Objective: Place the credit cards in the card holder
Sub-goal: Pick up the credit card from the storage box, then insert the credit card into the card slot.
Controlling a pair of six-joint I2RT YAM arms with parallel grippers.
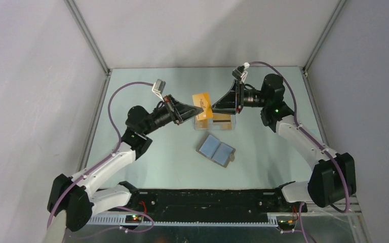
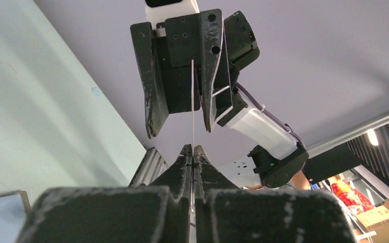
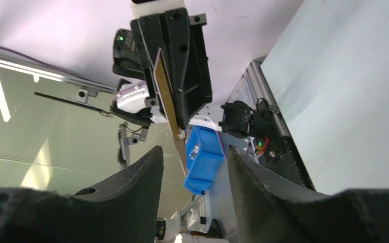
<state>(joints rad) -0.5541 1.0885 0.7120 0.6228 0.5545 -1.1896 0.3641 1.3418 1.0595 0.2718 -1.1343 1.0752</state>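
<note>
The left gripper (image 1: 199, 109) is clamped tight on an orange card (image 1: 203, 103), holding it roughly flat in the air over the clear box (image 1: 200, 124). Facing it, the right gripper (image 1: 214, 108) has its jaws spread either side of the card's far end, not pinching it. More cards (image 1: 222, 121) lie in the box, and the light blue card holder (image 1: 216, 150) lies unfolded just nearer the arm bases.
</note>
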